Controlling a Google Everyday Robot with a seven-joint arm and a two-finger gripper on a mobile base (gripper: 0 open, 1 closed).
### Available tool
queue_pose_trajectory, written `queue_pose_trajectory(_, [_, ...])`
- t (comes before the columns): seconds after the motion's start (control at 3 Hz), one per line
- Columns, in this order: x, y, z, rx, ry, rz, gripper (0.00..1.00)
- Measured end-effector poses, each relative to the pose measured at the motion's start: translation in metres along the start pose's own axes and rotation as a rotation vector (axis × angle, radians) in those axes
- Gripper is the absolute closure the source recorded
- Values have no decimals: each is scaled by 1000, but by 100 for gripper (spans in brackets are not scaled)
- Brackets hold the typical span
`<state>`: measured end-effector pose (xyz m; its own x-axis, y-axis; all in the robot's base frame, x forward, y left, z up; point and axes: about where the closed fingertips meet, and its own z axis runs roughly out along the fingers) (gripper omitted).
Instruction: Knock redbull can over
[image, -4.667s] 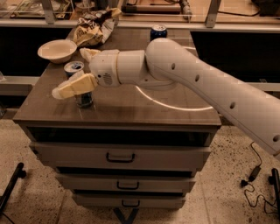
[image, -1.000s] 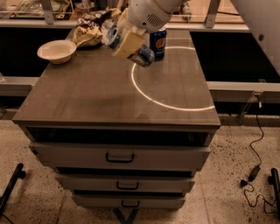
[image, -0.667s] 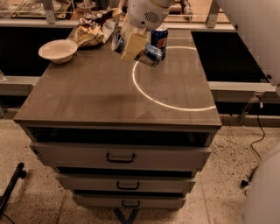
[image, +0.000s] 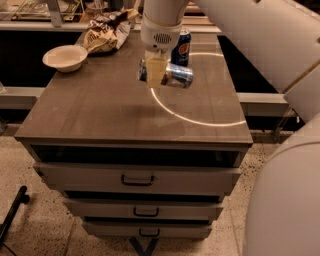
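The redbull can (image: 176, 75) is slim, blue and silver. It lies on its side, held crosswise in my gripper (image: 155, 73) above the back middle of the cabinet top (image: 100, 115). The gripper's cream fingers (image: 156, 67) point down from the white wrist and are shut around the can's left part. The can's right end sticks out toward the right. A faint shadow falls on the top in front of it.
A dark-blue Pepsi can (image: 181, 46) stands upright just behind the gripper. A white bowl (image: 65, 57) sits at the back left, with a crumpled chip bag (image: 107, 31) behind it. A white ring of light (image: 200, 120) marks the right half. Drawers (image: 137, 179) are below.
The gripper has come forward a little with the can. The can now lies flatter, with its end pointing right.
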<state>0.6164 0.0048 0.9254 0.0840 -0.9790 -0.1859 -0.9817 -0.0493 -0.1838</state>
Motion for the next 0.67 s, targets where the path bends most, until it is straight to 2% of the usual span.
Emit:
queue_pose_trajectory(0.33, [19, 8, 12, -17, 60, 62, 100])
queue_pose_trajectory(0.67, [27, 13, 17, -24, 75, 107, 100])
